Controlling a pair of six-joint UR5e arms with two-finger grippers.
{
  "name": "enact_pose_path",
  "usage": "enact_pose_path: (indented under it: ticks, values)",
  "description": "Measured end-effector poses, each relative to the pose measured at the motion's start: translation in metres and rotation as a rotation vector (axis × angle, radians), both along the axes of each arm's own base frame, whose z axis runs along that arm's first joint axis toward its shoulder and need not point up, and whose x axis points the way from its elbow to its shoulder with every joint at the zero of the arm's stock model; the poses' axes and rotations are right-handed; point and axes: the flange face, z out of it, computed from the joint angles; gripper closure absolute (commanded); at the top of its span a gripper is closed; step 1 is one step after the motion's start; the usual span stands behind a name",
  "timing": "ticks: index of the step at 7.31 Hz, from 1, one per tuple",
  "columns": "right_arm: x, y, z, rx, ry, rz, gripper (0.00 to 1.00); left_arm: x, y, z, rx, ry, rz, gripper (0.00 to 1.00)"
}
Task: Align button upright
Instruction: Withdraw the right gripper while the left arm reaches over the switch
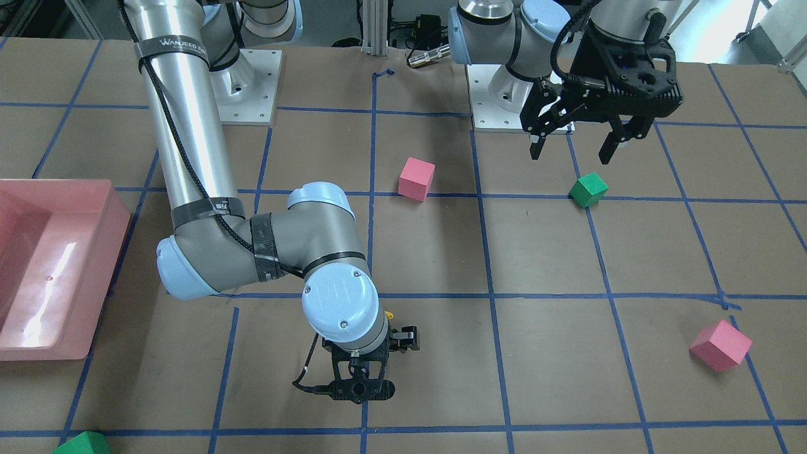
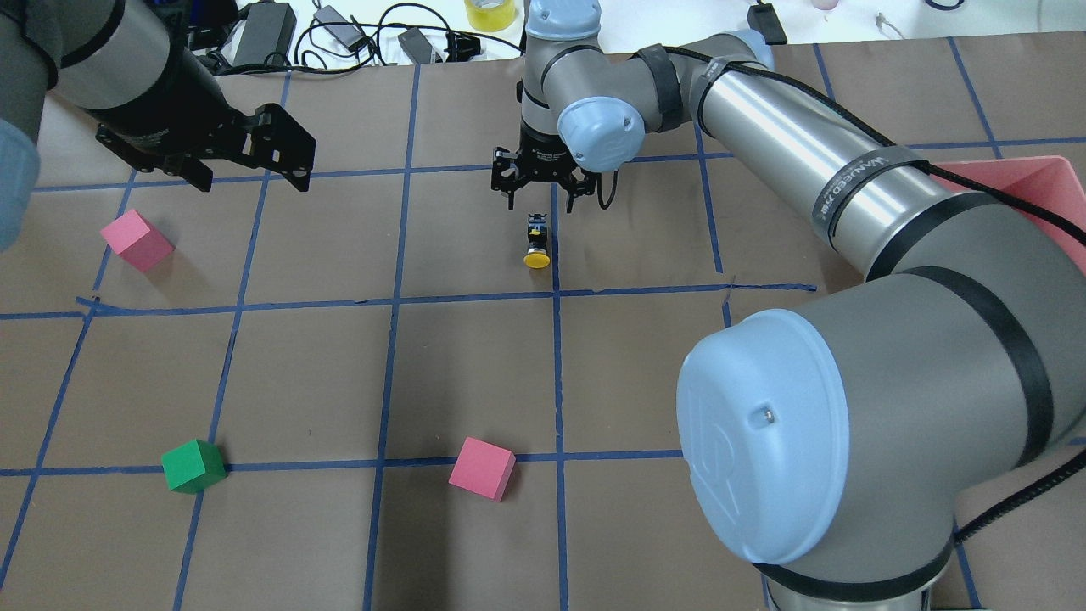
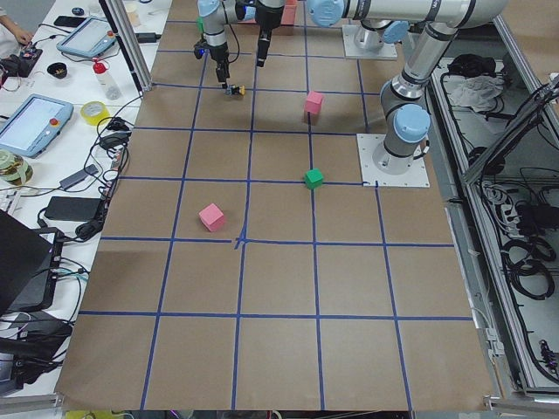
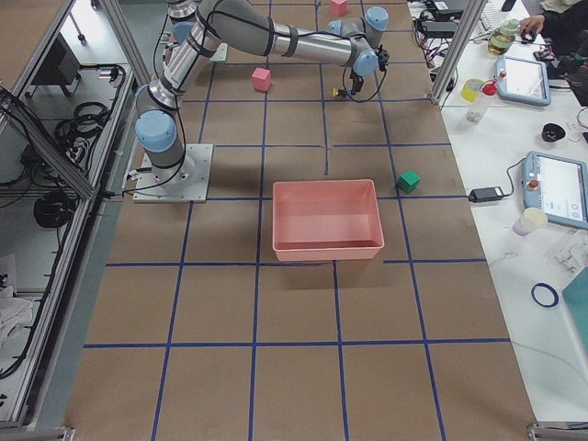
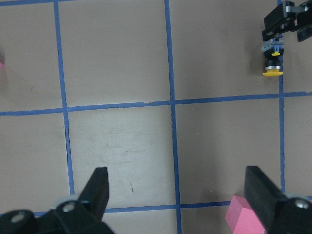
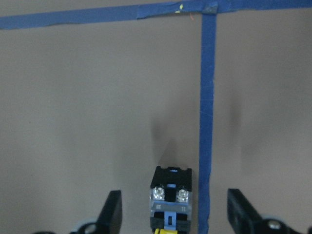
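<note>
Button: lying on its side on the brown surface, yellow cap toward the robot.
Right hand: fingers spread, empty, poised just over the button's grey base end, not touching.
Left hand: fingers spread, empty, raised well apart from the button.
Pink tub: well apart from the button.

**Four cubes, one bin, one button**

Two pink: a pink cube upper centre, a pink cube lower right. Two green: a green cube upper right, a green cube bottom left. One pink bin and one button.
</note>
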Motion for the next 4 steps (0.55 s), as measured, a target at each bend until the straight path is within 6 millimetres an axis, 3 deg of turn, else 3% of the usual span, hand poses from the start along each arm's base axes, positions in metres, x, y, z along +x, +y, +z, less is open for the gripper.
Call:
enact_pose_path:
  ticks: [2, 4]
  values:
    - [-0.024, 0.01, 0.048, -0.032, 0.096, -0.006, 0.0, -0.002, -0.003, -0.004, 0.006, 0.002, -0.002, 0.0]
    - [-0.081, 0.016, 0.077, -0.053, 0.18, -0.048, 0.0, -0.014, -0.007, -0.015, 0.022, 0.009, 0.007, 0.0]
